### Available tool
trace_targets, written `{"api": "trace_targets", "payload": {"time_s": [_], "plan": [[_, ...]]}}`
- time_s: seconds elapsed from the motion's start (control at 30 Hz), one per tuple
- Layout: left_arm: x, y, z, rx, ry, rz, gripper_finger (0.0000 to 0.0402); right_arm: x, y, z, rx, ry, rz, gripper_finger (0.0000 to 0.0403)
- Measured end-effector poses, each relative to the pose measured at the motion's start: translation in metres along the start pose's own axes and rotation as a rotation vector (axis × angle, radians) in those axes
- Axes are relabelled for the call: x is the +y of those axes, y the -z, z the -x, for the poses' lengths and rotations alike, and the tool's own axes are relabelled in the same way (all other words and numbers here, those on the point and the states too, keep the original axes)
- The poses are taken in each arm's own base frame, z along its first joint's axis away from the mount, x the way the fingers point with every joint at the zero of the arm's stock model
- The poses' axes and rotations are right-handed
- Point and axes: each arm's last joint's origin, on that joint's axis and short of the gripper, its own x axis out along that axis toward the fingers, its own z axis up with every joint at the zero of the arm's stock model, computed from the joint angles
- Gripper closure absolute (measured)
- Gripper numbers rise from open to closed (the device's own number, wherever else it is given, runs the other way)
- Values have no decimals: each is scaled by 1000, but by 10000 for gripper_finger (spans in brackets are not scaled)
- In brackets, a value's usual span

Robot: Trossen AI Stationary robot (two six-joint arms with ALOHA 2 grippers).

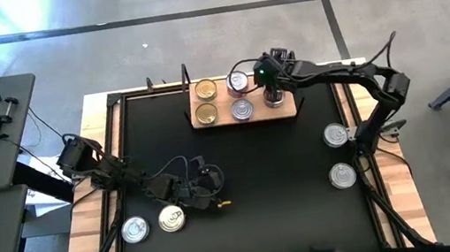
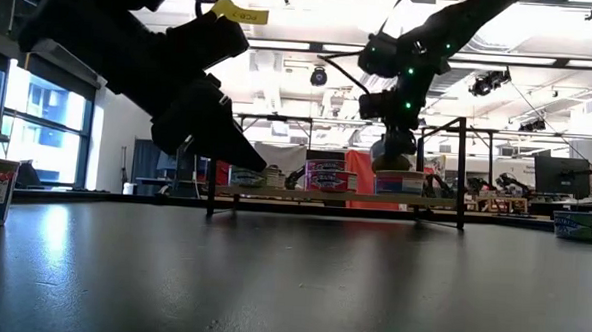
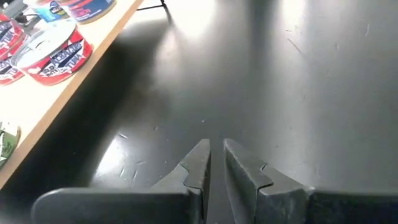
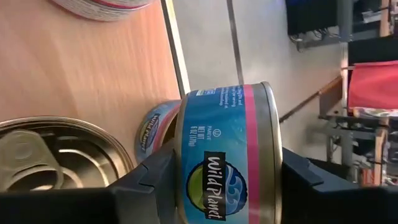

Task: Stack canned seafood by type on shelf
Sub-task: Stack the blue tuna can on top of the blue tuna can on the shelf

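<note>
Overhead, right gripper [image 1: 273, 92] clamping a blue-labelled can [image 4: 227, 155] above the shelf [image 1: 285, 110], left gripper [image 3: 214, 163] nearly closed, empty.

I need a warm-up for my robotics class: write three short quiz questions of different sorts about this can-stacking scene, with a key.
1. True or false: the right gripper holds a blue-labelled can over the shelf.
2. Multiple choice: how many cans lie on the black tabletop outside the shelf, seen from above? A two, B four, C six.
3. Fill in: the left gripper hangs low over the bare tabletop with its fingers nearly ____.

Key: 1 true. 2 B: two near the left arm, two near the right arm. 3 shut.
</note>
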Motion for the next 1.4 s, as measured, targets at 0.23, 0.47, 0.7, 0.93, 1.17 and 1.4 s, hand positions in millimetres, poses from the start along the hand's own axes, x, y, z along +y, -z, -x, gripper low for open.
{"api": "trace_targets", "payload": {"time_s": [0.23,0.47,0.7,0.93,1.17,1.4], "plan": [[-1,-3,0,-23,5,-4,367,1,0,0,-4,-13,2,135],[-3,-4,1,-34,14,0,367,4,0,3,24,13,2,113],[-3,-4,1,-35,13,1,367,5,4,4,70,19,25,136],[-3,-4,1,-35,13,1,367,4,6,6,99,11,43,151],[-3,-5,1,-42,15,7,367,-22,-8,33,24,-190,-64,216],[-3,-6,1,-50,24,16,367,-60,-1,18,3,-119,-336,356]]}}
